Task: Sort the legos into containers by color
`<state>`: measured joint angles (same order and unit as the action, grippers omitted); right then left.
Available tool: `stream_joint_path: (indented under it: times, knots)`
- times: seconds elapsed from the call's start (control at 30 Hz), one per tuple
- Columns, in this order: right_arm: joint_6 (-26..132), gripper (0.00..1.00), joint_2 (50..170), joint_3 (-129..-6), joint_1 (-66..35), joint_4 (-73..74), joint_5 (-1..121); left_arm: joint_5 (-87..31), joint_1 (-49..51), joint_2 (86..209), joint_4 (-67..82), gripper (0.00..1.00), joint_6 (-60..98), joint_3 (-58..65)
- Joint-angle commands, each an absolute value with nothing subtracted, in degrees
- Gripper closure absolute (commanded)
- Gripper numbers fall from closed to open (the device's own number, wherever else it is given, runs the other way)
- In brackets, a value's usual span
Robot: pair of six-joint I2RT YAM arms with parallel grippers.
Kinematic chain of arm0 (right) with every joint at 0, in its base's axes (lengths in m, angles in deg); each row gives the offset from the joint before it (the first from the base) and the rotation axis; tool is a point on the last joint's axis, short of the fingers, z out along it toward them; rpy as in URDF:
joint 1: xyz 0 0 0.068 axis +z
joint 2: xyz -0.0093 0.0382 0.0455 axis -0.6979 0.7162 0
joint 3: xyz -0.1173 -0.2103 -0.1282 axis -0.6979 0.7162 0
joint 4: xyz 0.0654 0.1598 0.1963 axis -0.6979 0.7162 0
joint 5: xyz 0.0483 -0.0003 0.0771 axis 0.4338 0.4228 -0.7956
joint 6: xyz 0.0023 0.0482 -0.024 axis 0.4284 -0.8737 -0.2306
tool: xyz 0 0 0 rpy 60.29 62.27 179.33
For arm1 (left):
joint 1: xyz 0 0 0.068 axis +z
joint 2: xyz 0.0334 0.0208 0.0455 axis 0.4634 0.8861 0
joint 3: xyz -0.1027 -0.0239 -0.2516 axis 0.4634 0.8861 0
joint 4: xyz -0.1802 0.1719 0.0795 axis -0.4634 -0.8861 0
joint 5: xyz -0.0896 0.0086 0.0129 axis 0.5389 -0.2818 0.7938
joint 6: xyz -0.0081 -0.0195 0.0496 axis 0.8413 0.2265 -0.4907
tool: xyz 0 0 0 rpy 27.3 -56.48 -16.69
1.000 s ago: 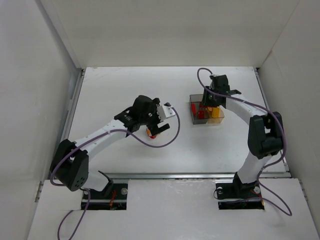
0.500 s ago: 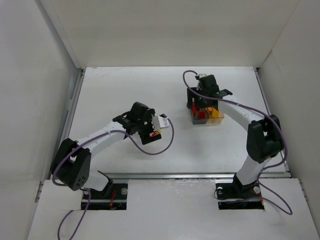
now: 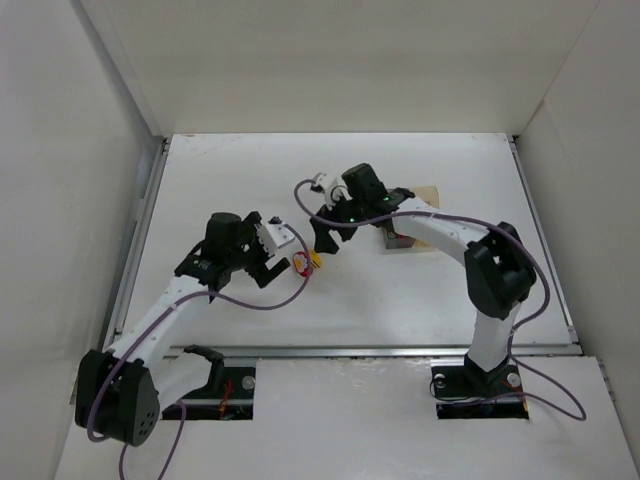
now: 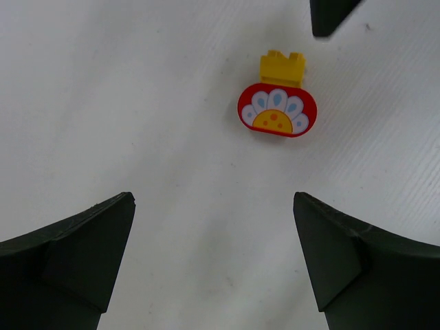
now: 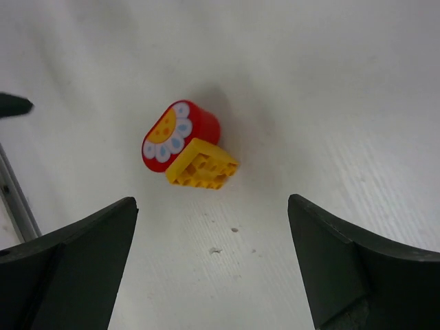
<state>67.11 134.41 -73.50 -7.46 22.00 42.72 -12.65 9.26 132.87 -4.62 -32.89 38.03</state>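
Just ahead of both wide-open, empty jaws, red lego [image 4: 278, 113] touches yellow lego [image 4: 282, 67].

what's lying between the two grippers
A rounded red plastic brick with a white petal face, touching a small yellow plastic brick, on the white table; clearest in the left wrist view.
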Motion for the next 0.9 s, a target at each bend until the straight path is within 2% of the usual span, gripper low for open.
stream_joint_path:
  times: [0.0, 0.2, 0.33, 0.77, 0.87]
  knots:
    - [80.7, 0.04, 136.7, -75.6, -7.1, 20.6, 30.4, -9.7, 9.4, 128.7, -1.1, 0.0, -30.3, 39.3]
    - [92.7, 0.04, 137.5, -71.4, -7.1, 17.0, 26.9, -15.2, 9.4, 128.7, 0.3, 0.0, -27.6, 39.8]
    - [94.1, 0.11, 140.7, -73.3, -6.6, 17.0, 25.2, -16.4, 9.9, 128.7, 2.5, 0.0, -26.5, 39.8]
    - [94.1, 0.11, 145.9, -75.5, -4.9, 14.3, 26.3, -13.0, 11.7, 124.6, 2.5, 0.0, -20.9, 38.1]
    - [94.1, 0.14, 147.5, -76.9, -4.3, 14.3, 26.3, -13.0, 11.7, 124.1, 2.5, 0.0, -20.9, 38.7]
